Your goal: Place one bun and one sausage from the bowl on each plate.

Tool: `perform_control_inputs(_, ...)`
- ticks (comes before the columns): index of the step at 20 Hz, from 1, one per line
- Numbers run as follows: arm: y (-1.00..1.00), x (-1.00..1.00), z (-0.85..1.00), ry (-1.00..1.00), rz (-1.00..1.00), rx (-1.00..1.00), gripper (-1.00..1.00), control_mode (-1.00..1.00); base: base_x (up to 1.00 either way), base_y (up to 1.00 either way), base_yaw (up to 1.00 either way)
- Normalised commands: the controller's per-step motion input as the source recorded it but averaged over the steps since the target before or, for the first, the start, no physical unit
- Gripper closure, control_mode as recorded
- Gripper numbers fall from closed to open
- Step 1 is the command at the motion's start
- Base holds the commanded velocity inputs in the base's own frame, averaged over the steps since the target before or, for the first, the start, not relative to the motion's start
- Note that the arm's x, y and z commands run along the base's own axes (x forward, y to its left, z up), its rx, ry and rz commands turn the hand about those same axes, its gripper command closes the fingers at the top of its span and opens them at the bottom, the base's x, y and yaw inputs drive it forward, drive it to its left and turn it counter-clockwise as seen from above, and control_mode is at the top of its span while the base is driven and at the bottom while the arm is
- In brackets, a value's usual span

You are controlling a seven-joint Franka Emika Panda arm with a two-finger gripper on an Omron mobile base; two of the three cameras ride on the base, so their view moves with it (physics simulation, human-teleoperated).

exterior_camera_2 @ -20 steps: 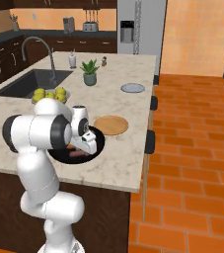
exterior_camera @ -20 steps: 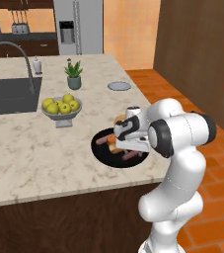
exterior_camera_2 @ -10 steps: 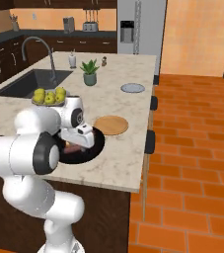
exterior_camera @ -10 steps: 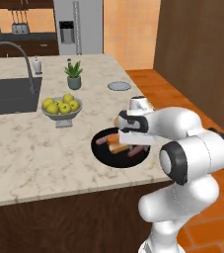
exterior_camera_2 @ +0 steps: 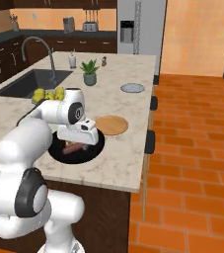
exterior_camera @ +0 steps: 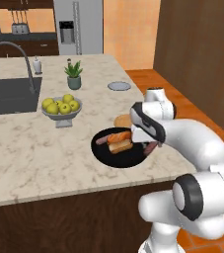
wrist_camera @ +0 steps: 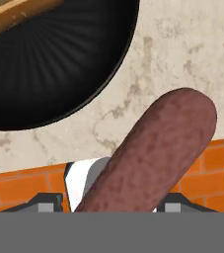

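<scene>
The gripper [exterior_camera: 151,147] is hanging over the right edge of the bowl [exterior_camera: 105,153], and a sausage [exterior_camera: 151,147] is sticking out from under the hand, slanting down past the rim. In the hand view that sausage [wrist_camera: 153,158] is looming large between the two dark fingertips [wrist_camera: 47,202], a fat, round-ended cylinder with a mottled reddish-brown skin, so the pincer is pinching it. Beneath it the speckled, cream marble counter [wrist_camera: 182,54] is giving way to orange brick floor at its edge.

The bowl is sitting near the front of the counter, a wide, shallow disc, glossy black, with fine radial ribs catching the light in the hand view [wrist_camera: 49,69]. Inside it, in the left base view, a bun [exterior_camera: 120,145] is lying as a pale tan oblong, with a brighter orange-tan one [exterior_camera: 119,136] just behind it and touching it, and the pinkish end of a second sausage [exterior_camera: 101,141] is poking out at their left.

The tan plate [exterior_camera_2: 112,125] is lying flat just beyond the bowl, a smooth wood-coloured round, its edge close to the bowl's rim. The smaller pale grey plate [exterior_camera: 119,86] is resting well apart, farther back on the marble.

To the left a grey footed bowl [exterior_camera: 61,112] is holding round yellow-green fruit [exterior_camera: 59,105], and behind it a small potted plant [exterior_camera: 74,75] is standing upright.
</scene>
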Motion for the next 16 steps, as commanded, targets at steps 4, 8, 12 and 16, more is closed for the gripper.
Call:
perform_control_inputs(4, -0.02, -0.67, 0.69, -0.01, 0.18, 0.0, 1.0, -1.0, 0.0, 0.0, 0.0)
perform_control_inputs(8, -0.22, -0.55, 0.55, -0.04, 0.1, 0.03, 1.0, -1.0, 0.0, 0.0, 0.0)
perform_control_inputs(12, -0.38, -0.48, 0.36, -0.07, 0.01, 0.12, 1.0, -1.0, 0.0, 0.0, 0.0)
perform_control_inputs(16, -0.05, -0.29, 0.25, -0.06, 0.0, 0.04, 1.0, -1.0, 0.0, 0.0, 0.0)
